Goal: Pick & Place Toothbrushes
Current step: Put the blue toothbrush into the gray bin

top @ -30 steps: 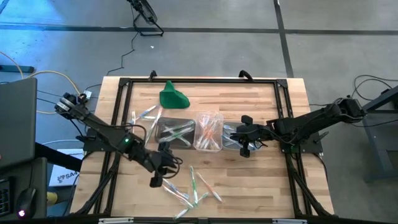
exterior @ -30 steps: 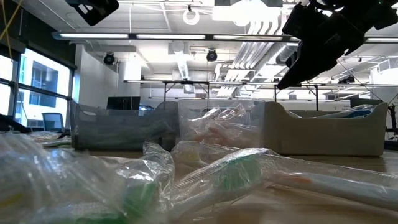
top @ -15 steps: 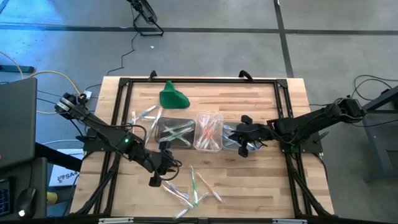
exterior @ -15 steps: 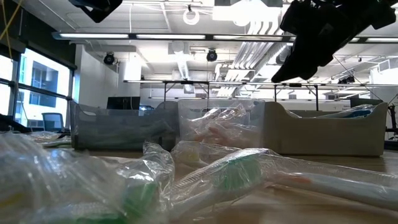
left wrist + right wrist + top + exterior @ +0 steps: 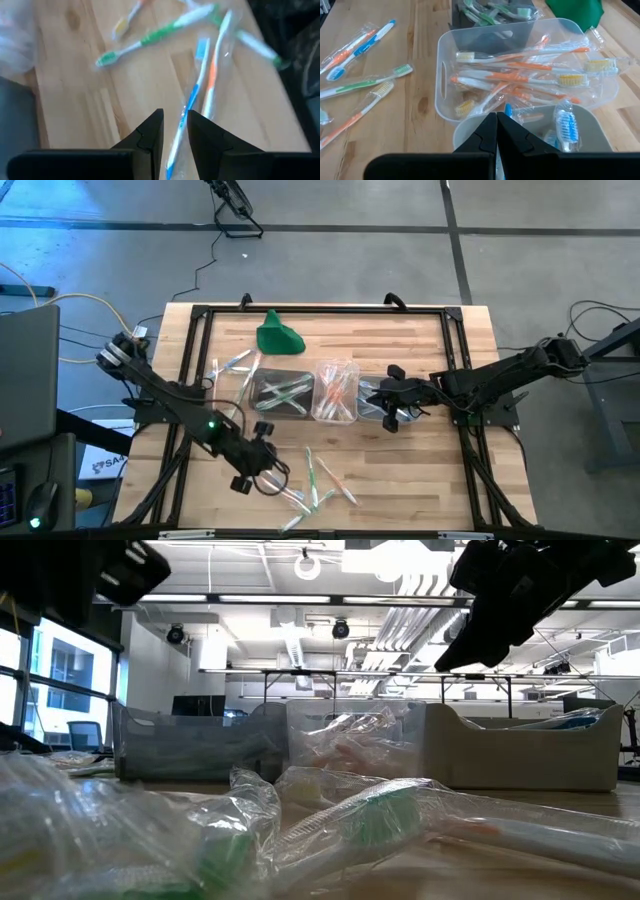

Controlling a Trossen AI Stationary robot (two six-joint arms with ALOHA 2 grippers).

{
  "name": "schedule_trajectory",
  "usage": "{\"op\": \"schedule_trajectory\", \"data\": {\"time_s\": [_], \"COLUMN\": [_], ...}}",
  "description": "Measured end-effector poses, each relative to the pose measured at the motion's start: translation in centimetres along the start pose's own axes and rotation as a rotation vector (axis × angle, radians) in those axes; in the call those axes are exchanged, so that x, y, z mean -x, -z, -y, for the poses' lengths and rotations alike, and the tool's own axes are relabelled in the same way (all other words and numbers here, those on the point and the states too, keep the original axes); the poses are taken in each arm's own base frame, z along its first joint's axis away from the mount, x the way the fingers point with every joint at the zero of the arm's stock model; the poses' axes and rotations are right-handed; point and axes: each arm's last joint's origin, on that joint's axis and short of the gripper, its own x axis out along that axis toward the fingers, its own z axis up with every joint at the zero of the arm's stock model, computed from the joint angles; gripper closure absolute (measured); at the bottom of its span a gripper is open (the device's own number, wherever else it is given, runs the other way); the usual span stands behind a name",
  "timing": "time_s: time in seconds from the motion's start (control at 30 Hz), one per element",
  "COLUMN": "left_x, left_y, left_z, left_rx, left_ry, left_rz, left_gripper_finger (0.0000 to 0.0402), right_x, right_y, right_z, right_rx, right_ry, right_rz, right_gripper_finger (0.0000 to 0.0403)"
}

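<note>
Toothbrushes loose: a scatter of wrapped toothbrushes (image 5: 312,480) lies near the table's (image 5: 420,470) front edge, left of centre; a few more sit near its left edge.
Sorted so far: three tubs in a row mid-table hold green, orange (image 5: 520,65) and blue brushes.
Left gripper: left gripper (image 5: 173,131) hovers just over the front scatter, fingers a narrow slit apart, holding nothing.
Key relation: a blue toothbrush (image 5: 187,112) and an orange one lie side by side directly ahead of the fingertips, long axis running away from them, so the jaws would straddle the handle crosswise.
Right gripper: right gripper (image 5: 496,131) waits over the blue tub (image 5: 585,130), fingers closed together, on a blue sliver perhaps; I cannot tell.
Nearer arm: left.
Materials: thin rigid plastic handles in crinkly, slippery film.
</note>
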Motion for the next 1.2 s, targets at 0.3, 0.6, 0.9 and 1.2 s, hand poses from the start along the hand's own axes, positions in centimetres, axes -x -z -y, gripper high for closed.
{"op": "schedule_trajectory", "data": {"time_s": [0.3, 0.6, 0.9, 1.2], "left_x": [-3.9, -8.4, -9.3, -9.3], "left_y": [0.9, 2.6, 3.1, 3.1], "left_z": [0.4, 1.0, 1.0, 1.0], "left_rx": [-0.017, 0.010, 0.025, 0.025], "left_ry": [-0.010, 0.037, 0.031, 0.030], "left_rz": [-0.126, -0.287, -0.325, -0.328], "left_gripper_finger": [0.0321, 0.0321, 0.0321, 0.0321], "right_x": [0.0, 0.0, 0.0, 0.0], "right_y": [0.0, 0.0, 0.0, 0.0], "right_z": [0.0, 0.0, 0.0, 0.0], "right_rx": [-0.004, -0.003, -0.001, -0.001], "right_ry": [-0.002, -0.004, -0.004, -0.004], "right_rz": [0.003, 0.002, 0.000, 0.000], "right_gripper_finger": [0.0401, 0.0401, 0.0401, 0.0401]}}
